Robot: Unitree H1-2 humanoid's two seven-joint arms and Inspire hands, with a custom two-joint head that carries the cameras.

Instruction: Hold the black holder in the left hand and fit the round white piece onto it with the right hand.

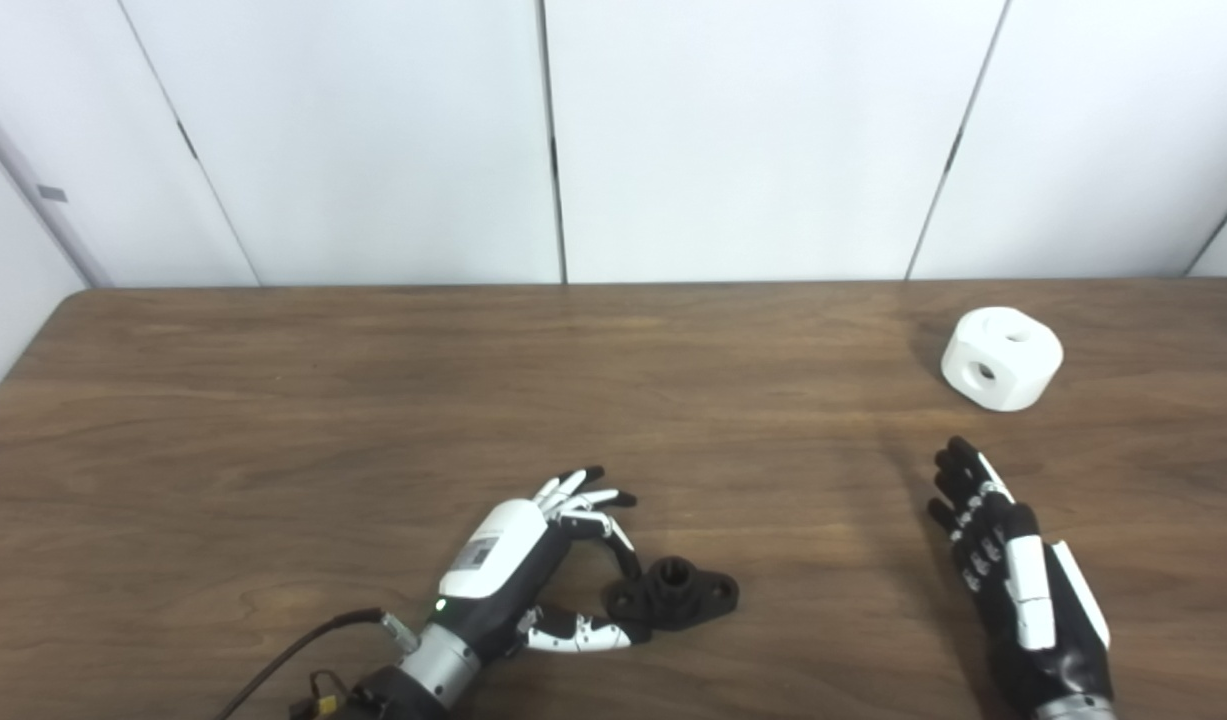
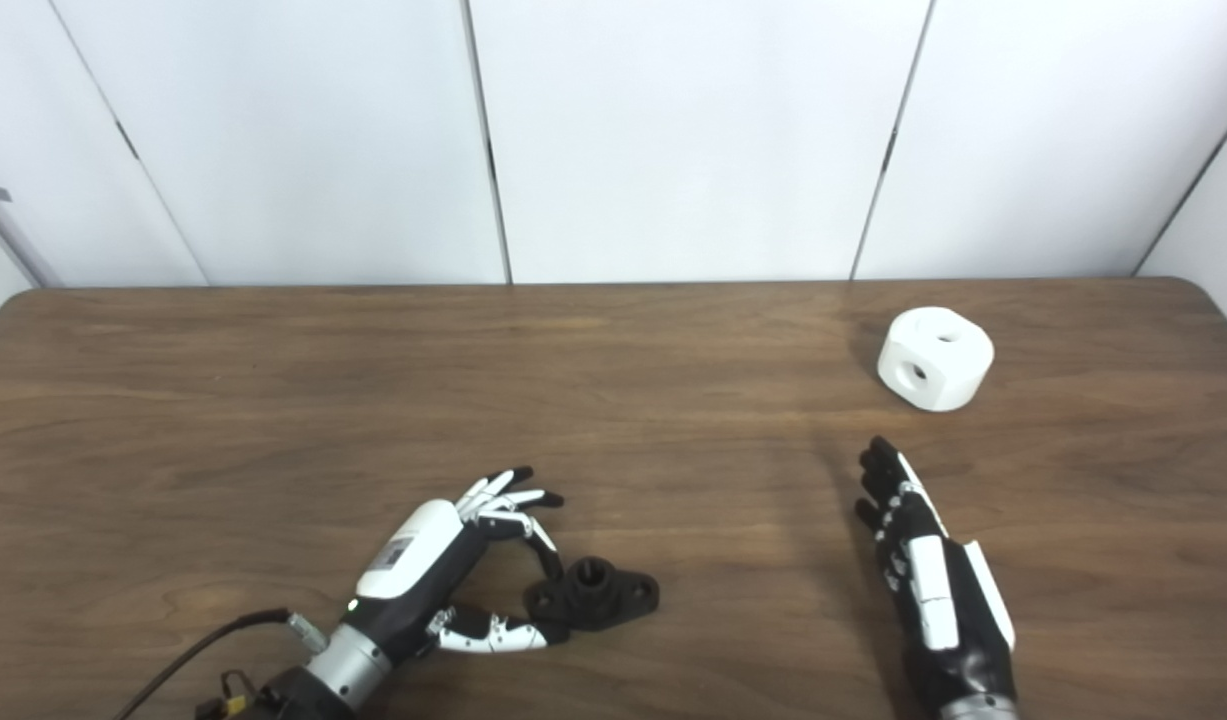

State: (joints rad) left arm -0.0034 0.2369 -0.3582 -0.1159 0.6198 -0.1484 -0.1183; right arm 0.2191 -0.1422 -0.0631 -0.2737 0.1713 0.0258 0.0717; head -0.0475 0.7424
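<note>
The black holder (image 1: 675,592) lies flat on the wooden table (image 1: 373,400) near the front middle, a short tube rising from a flanged base. My left hand (image 1: 533,560) is beside it on the left, fingers apart, thumb and a fingertip touching the holder's left end without lifting it. The round white piece (image 1: 1001,358), a chunky puck with holes in its top and side, rests at the back right. My right hand (image 1: 1008,570) hovers in front of it, open, fingers stretched toward it with a clear gap between them.
White wall panels (image 1: 673,140) stand right behind the table's far edge. A black cable (image 1: 283,660) trails from my left wrist at the front left.
</note>
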